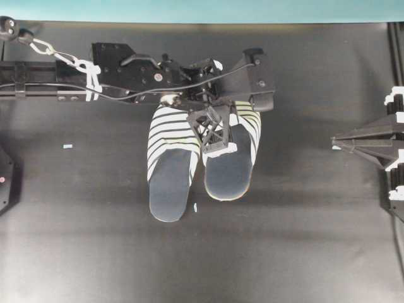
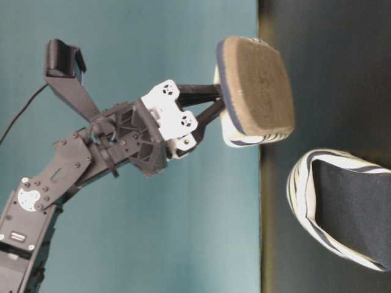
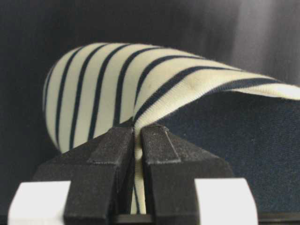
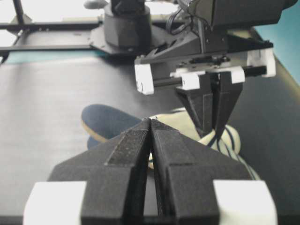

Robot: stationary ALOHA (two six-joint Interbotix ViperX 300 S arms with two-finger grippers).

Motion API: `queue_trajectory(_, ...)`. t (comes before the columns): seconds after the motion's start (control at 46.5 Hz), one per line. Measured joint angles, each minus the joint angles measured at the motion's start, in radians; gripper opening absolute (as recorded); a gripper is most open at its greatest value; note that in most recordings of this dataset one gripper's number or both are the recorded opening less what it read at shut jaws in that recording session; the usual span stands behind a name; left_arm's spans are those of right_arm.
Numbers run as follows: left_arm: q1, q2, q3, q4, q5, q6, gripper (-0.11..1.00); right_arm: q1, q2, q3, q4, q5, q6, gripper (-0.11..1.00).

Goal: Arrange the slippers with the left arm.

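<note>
Two striped slippers with navy insoles lie side by side in the overhead view. The left slipper [image 1: 169, 165] rests flat on the black table. My left gripper [image 1: 218, 146] is shut on the striped upper edge of the right slipper [image 1: 232, 172]. In the table-level view that slipper [image 2: 256, 85] hangs off the table, its tan-brown sole facing the camera, while the other slipper [image 2: 342, 207] stays down. The left wrist view shows the left gripper [image 3: 138, 132] pinching the cream rim of the held slipper's upper [image 3: 93, 89]. My right gripper [image 4: 150, 121] is shut and empty, far right [image 1: 336, 144].
The left arm [image 1: 120, 72] stretches along the table's far side from the left. Two small white scraps [image 1: 67, 146] [image 1: 196, 207] lie on the black table [image 1: 297, 240]. A teal wall [image 1: 202, 9] borders the far edge.
</note>
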Motion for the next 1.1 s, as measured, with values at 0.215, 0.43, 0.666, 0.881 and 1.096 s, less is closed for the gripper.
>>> queue_trajectory(0.215,-0.002,0.061,0.012,-0.002,0.000,-0.037,0.01,0.002,0.000,0.000,0.000,0.000,0.000,0.01)
queue_trajectory(0.43,-0.003,0.081,0.018,-0.002,-0.002,-0.041,0.01,0.000,0.000,0.003,0.000,0.000,0.000,0.01)
queue_trajectory(0.666,-0.003,0.083,0.028,-0.002,-0.002,-0.041,0.01,0.000,0.000,0.006,0.000,0.000,0.000,0.01)
queue_trajectory(0.881,-0.009,0.084,0.040,-0.002,-0.006,-0.043,0.01,0.002,0.000,0.009,0.000,0.000,0.000,0.01)
queue_trajectory(1.096,-0.017,0.084,0.041,-0.002,-0.006,-0.043,0.02,0.002,0.000,0.009,0.000,0.000,0.000,0.01)
